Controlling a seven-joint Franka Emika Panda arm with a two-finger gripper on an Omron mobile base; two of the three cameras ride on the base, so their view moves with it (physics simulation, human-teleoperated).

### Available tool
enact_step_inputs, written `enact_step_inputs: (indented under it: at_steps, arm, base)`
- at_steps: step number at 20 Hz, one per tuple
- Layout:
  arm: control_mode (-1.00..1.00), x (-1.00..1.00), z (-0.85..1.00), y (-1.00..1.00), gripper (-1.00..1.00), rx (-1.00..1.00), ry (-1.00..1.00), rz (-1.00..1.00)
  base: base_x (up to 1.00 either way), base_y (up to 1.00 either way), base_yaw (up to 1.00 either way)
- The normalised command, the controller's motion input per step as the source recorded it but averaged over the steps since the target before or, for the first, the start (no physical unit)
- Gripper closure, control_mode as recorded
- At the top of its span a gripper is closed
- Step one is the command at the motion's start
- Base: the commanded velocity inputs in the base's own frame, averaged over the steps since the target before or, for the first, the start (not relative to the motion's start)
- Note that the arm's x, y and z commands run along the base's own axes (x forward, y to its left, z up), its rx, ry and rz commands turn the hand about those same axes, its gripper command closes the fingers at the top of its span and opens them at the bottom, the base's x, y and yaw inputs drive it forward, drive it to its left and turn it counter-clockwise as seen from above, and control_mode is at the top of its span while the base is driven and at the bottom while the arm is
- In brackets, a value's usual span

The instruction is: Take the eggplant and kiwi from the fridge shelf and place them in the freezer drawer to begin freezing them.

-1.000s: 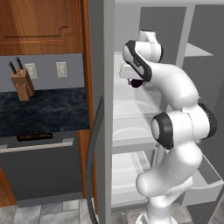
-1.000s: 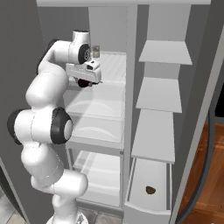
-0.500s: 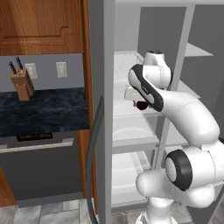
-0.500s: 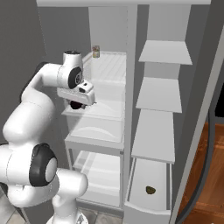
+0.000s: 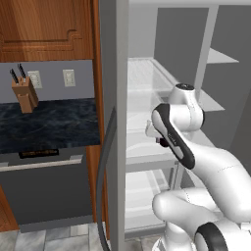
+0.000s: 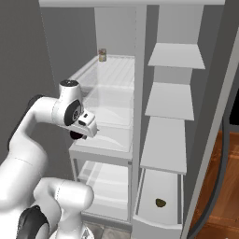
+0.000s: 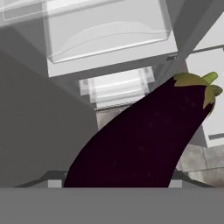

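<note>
The pincer (image 6: 78,135) is clenched on the eggplant (image 7: 144,140), which lies lengthwise between its tips in the hand view, its green stem end toward the upper right. In the right base view the pincer hangs just in front of the left front corner of the fridge shelf (image 6: 109,140). The kiwi (image 6: 160,202) lies inside the lowest bin of the open fridge door (image 6: 156,219), near its front edge. A small tan jar (image 6: 102,54) stands at the back edge of the top shelf (image 6: 112,70).
</note>
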Motion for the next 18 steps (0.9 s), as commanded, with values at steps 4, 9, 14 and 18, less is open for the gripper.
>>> enact_step_inputs:
  at_steps: [4,9,14,18]
  arm:
    - [1.0,-0.01,0.0,0.0,1.0,0.0,0.0,0.0]
    - [1.0,0.0,0.0,0.0,1.0,0.0,0.0,0.0]
    - [1.0,0.0,0.0,0.0,1.0,0.0,0.0,0.0]
    - [1.0,0.0,0.0,0.0,1.0,0.0,0.0,0.0]
  base:
    - [-0.04,0.0,0.0]
    - [-0.48,0.0,0.0]
    - [-0.58,-0.11,-0.05]
    - [-0.68,-0.37,-0.12]
